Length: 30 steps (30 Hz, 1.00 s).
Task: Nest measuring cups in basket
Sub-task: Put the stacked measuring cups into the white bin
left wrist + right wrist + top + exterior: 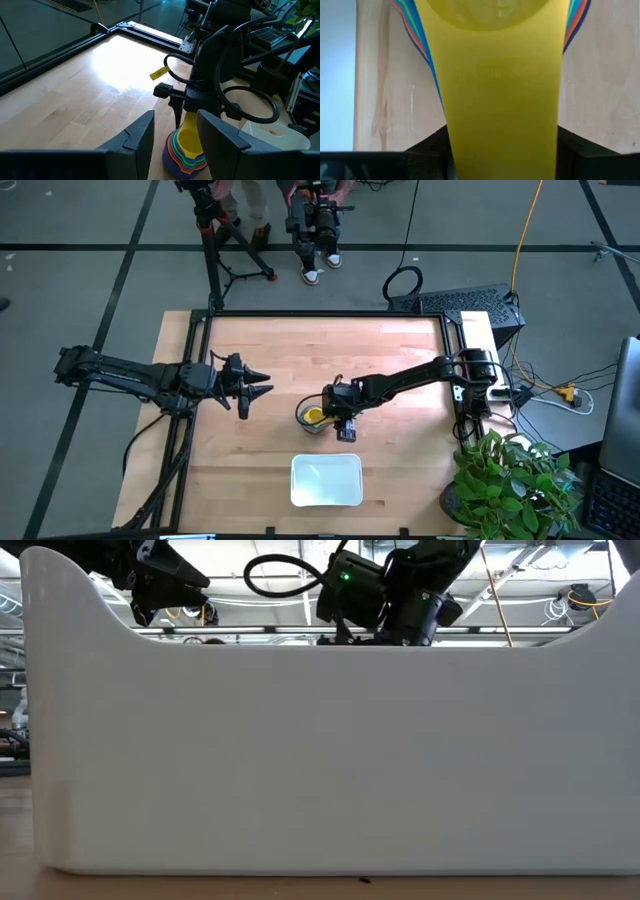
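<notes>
**Two arms out, cups stacked but not in the tray**

Two things matter: the nested stack of small round plastic measuring cups (313,418) is sitting on the light wooden table (380,350) around the middle, and the shallow white translucent rectangular plastic basket (326,480) is a bit nearer the front edge, apart from the stack. So the cups are beside the basket, not inside it.

Right gripper (340,420) is right at the stack. From its wrist camera the flat handle of the yellow cup (500,115) runs straight down between the dark fingers (427,145), which sit close on either side of it, though whether they are actually clamped on that handle is hard to make out. In the left wrist view the yellow cup (189,137) is the top one, with orange, green and blue rims fanned out below it.

Left gripper (255,388) hovers to the left of the stack, jaws part open, holding nothing.

Low camera is mostly blocked by the basket wall (320,750).
</notes>
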Motion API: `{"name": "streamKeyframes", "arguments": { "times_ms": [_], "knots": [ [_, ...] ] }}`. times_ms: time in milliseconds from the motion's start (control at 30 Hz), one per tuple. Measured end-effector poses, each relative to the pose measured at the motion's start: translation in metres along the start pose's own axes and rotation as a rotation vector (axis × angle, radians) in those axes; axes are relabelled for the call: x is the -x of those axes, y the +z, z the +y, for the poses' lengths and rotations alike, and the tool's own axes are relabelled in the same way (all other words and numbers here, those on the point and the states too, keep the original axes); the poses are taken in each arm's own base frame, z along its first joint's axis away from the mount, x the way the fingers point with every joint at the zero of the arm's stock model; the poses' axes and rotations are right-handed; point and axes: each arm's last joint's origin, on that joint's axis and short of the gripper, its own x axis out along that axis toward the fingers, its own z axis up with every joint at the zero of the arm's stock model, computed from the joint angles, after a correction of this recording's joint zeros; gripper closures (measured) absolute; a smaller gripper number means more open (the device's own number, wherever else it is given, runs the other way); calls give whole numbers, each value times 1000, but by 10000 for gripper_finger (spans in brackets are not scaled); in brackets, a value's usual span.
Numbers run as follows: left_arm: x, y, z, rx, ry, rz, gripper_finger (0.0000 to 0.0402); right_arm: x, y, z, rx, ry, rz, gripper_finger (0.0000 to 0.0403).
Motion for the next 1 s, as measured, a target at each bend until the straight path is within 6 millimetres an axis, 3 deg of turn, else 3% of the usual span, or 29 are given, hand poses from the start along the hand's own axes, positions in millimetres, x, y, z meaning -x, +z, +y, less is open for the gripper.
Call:
{"name": "streamKeyframes", "arguments": {
  "times_ms": [233,400,1000],
  "knots": [
    [0,0,0,0,0,0,252,0,0,1,30,2,-5,225],
    [0,0,0,1,0,0,252,0,0,3,40,4,-6,288],
    [0,0,0,5,1,1,252,6,1,4,24,5,-15,289]
  ]
}}
